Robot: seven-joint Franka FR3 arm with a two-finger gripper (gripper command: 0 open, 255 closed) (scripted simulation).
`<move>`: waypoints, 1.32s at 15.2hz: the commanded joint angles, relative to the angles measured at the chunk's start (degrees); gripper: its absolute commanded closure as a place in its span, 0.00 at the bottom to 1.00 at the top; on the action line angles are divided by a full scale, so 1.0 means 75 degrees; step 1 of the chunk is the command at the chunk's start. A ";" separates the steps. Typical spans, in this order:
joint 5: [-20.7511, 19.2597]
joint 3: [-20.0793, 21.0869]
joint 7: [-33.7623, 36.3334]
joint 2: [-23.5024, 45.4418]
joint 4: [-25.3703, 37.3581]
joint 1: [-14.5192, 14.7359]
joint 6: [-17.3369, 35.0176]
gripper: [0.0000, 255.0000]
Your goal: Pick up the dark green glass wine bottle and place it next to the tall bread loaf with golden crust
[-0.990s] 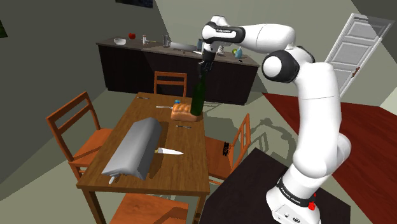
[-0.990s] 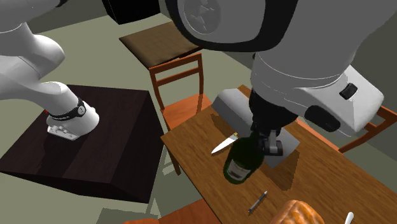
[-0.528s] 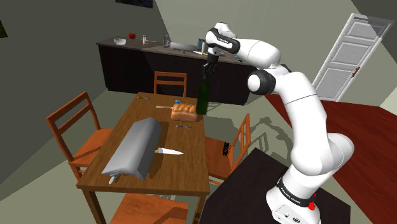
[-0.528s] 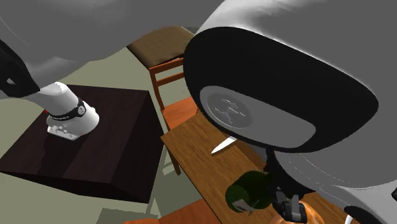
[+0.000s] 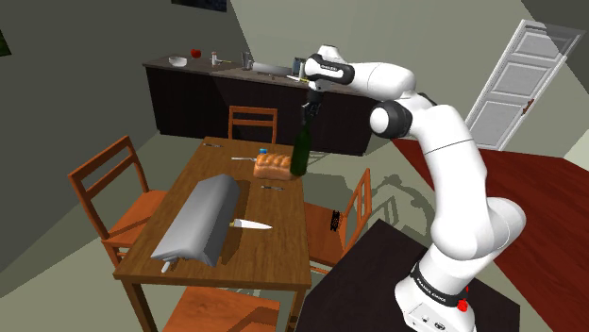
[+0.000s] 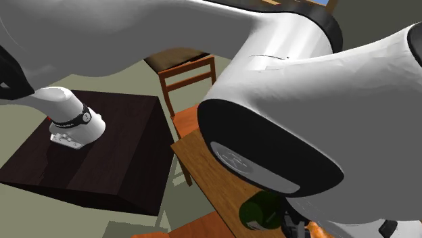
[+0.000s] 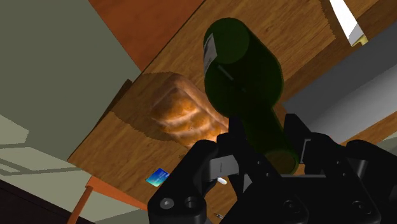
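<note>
The dark green wine bottle (image 5: 300, 151) is held upright just above the far part of the wooden table (image 5: 283, 245), close beside the golden-crusted bread loaf (image 5: 273, 167), on the loaf's right in the shoulder view. My gripper (image 5: 308, 106) is above it, shut on its neck. In the wrist view the bottle (image 7: 245, 70) runs away from my gripper (image 7: 268, 130), and both black fingers (image 7: 236, 135) press the neck. The loaf (image 7: 181, 108) lies right beside the bottle's base. In the second exterior view the bottle (image 6: 267, 211) peeks out under the arm.
A long grey object (image 5: 203, 219) and a knife (image 5: 250, 224) lie mid-table. A small blue card (image 7: 157, 176) sits beyond the loaf. Wooden chairs (image 5: 113, 189) surround the table, one (image 5: 253, 121) at the far end. A dark counter (image 5: 236, 94) lines the back wall.
The bottle has moved slightly to the shoulder view's right and now hangs right beside the loaf. The arm has swung round over it, with the gripper still on the neck.
</note>
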 commanded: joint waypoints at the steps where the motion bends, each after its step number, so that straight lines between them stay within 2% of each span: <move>1: 0.0005 -0.0001 -0.0022 -0.0078 -0.0349 0.0018 0.0280 1.00; 10: 0.0032 0.0002 -0.0114 -0.0099 -0.1309 0.0047 0.1214 1.00; 20: 0.0069 0.0019 -0.0200 0.0147 -0.1910 0.0059 0.2058 1.00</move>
